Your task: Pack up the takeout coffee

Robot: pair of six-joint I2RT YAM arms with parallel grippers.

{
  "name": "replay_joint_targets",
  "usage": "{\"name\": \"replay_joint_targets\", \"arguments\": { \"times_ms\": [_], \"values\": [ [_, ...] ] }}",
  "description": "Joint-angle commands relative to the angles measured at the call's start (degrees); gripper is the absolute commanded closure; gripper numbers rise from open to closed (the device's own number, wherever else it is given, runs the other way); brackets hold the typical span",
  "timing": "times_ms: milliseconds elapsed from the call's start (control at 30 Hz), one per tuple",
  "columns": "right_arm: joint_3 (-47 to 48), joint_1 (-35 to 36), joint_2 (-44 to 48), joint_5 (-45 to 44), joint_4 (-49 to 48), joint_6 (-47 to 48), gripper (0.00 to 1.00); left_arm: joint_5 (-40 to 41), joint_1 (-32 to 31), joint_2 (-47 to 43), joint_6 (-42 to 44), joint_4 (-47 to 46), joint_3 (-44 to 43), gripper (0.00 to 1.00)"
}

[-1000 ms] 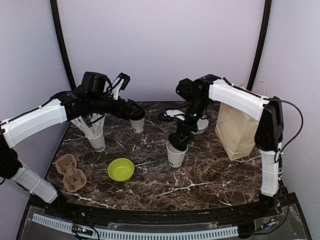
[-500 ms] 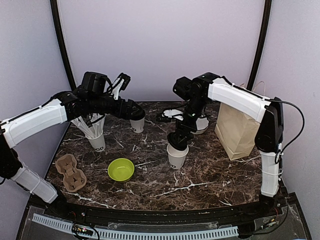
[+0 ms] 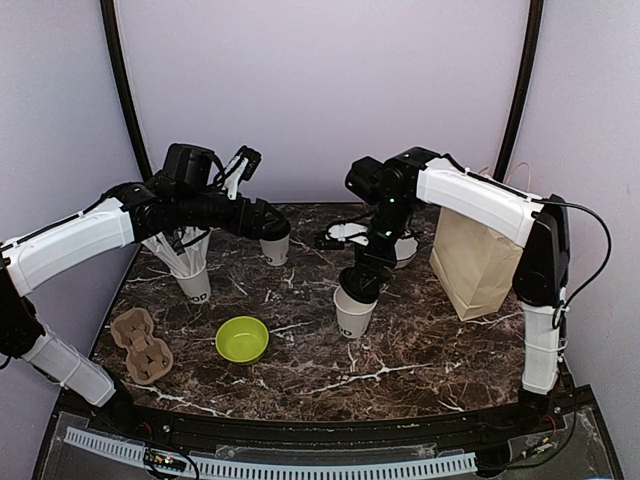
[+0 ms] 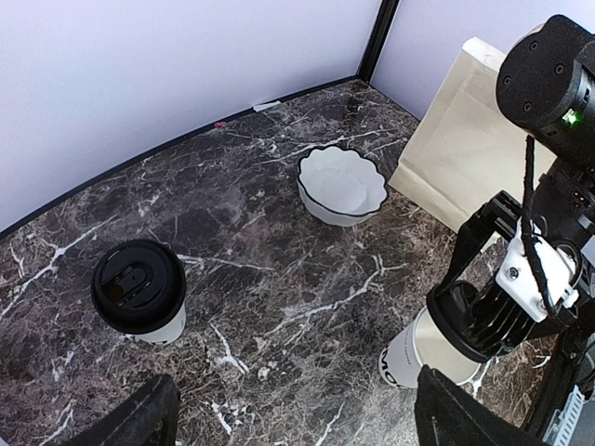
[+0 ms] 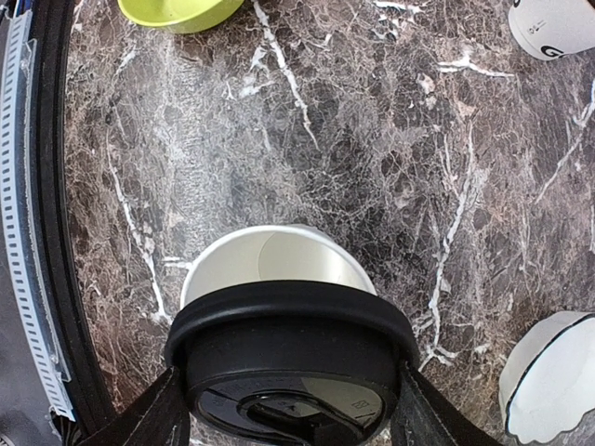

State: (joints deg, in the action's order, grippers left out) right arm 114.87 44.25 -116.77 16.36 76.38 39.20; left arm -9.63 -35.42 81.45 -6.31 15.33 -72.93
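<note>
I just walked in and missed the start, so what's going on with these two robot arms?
The right claw grips a black lid and holds it over an open white paper cup in the middle of the table. The cup's mouth shows, so the lid is not seated yet. The left claw is open next to the other cup, which already has its lid on, and is not gripping it. Neither cup is in the brown paper bag or the cardboard carrier.

Lid [image 5: 293, 348] over open cup [image 3: 352, 312], lidded cup [image 4: 138, 286] behind left, bag [image 3: 474, 262] right
</note>
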Motion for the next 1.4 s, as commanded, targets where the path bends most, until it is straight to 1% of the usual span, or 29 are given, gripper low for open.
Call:
{"name": "replay_joint_targets", "arguments": {
  "times_ms": [0, 467, 633, 800, 1067, 1200, 1367],
  "values": [
    [-0.68, 0.63, 0.99, -0.88, 0.18, 0.61, 0.34, -0.82, 0.19, -0.24, -0.59, -0.29, 0.41, 0.1],
    [-0.25, 1.41, -0.82, -1.11, -0.09, 0.22, 0.33, -1.01, 0.22, -0.52, -0.75, -0.49, 1.32, 0.1],
    [-0.61, 2.18, -1.05, -1.78, 0.07, 0.55, 0.3, -1.18, 0.18, -0.57, -0.75, -0.52, 1.45, 0.1],
    [-0.87, 2.58, -1.35, -2.99, -0.11, 0.53, 0.3, -1.16, 0.18, -0.58, -0.8, -0.59, 1.47, 0.1],
    [-1.1, 3.05, 0.87, -3.42, -0.3, 0.62, 0.31, -1.48, 0.23, -0.59, -1.02, -0.57, 1.56, 0.1],
    [-2.0, 3.34, 1.89, -3.41, -0.53, 0.7, 0.3, -1.73, 0.18, -0.44, -1.07, -0.72, 1.52, 0.1],
    [-0.89, 3.45, -0.01, -3.48, -0.57, 0.4, 0.29, -2.01, 0.2, -0.33, -1.48, -1.11, 1.87, 0.1]
  ]
}}
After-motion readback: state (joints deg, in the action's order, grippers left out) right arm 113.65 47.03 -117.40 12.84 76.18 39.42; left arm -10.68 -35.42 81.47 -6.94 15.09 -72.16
